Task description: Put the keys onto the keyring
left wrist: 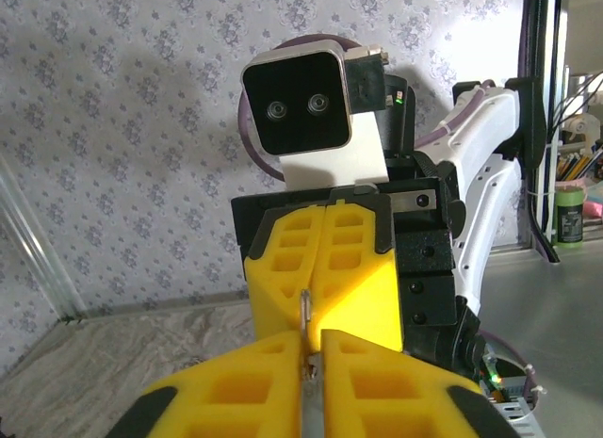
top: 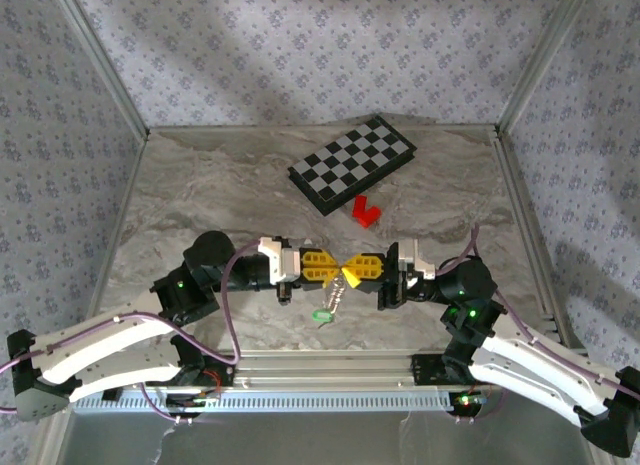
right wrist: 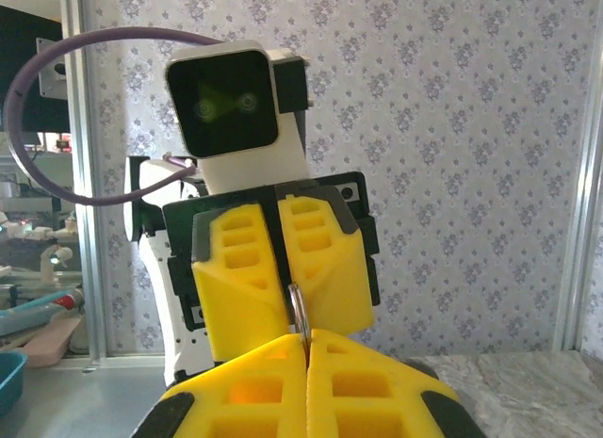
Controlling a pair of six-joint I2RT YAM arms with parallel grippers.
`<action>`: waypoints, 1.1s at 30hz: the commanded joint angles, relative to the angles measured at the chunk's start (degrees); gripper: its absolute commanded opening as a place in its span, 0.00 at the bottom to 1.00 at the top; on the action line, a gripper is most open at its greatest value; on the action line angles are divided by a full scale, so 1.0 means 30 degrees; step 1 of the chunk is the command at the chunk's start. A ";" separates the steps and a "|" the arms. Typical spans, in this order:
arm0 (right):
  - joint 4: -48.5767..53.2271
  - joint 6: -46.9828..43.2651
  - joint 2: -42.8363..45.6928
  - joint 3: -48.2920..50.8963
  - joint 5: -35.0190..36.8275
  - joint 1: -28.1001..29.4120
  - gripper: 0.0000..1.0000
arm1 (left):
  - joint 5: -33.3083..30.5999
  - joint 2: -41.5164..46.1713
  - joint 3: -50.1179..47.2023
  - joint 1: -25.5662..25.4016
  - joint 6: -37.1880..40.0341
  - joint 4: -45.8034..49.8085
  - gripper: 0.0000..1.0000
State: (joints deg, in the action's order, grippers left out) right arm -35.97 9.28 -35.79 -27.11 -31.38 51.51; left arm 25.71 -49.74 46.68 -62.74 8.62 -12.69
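**Fig. — Two arms meeting tip to tip above the near-centre of the table (top: 200, 205); read L to R.**

**(a)** Left gripper (top: 335, 268): yellow fingers still slightly open, closing on a thin bright edge of metal standing in the seam. This is prob. the keyring (left wrist: 304, 311), though edge-on I cannot be sure it is chain and not key shank.

**(b)** Centre: a silvery strand hangs from the meeting point down toward the table. The keys (top: 322, 315) dangle at its low end, green head lowest, just below and slightly L of the fingertips.

**(c)** Right gripper (top: 356, 266): fingers closed on the same sort of metal sliver, nose to nose w/ the left one and nearly touching it.

**Step in hand (judged):** handover, i.e. passing the hanging strand from the right gripper to the left.
- Hold one pinch fixed as the anchor and let the other make only small, slow moves.
- The loop is floppy and the hanging key will likely swing.
- Avoid easing both grips at once, or the lot drops.

**Surroundings:** the checkered board (top: 352, 163) and, just R of its near corner, the red block (top: 366, 213) lie well behind, apart from the work.

**Obstruction:** the real one is the bulky fingers themselves, which hide the joint, esp. from each wrist cam.
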 commanded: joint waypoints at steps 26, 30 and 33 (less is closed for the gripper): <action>1.3105 -0.8212 0.0889 -0.4039 0.9217 0.4646 0.31 | -0.1732 -0.1916 0.5391 -0.0136 0.4534 1.1378 0.00; 1.3413 -0.8566 0.0739 -0.4146 1.0242 0.5021 0.31 | -0.1595 -0.1969 0.5574 -0.0122 0.4593 1.1862 0.00; 1.3361 -0.8798 0.0700 -0.4055 1.0625 0.5369 0.31 | -0.1514 -0.2069 0.5710 -0.0122 0.4625 1.2230 0.00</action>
State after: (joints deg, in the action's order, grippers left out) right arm 3.36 -15.05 -33.95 -37.17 -2.83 66.65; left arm 20.12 -56.03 60.73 -62.76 21.26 22.87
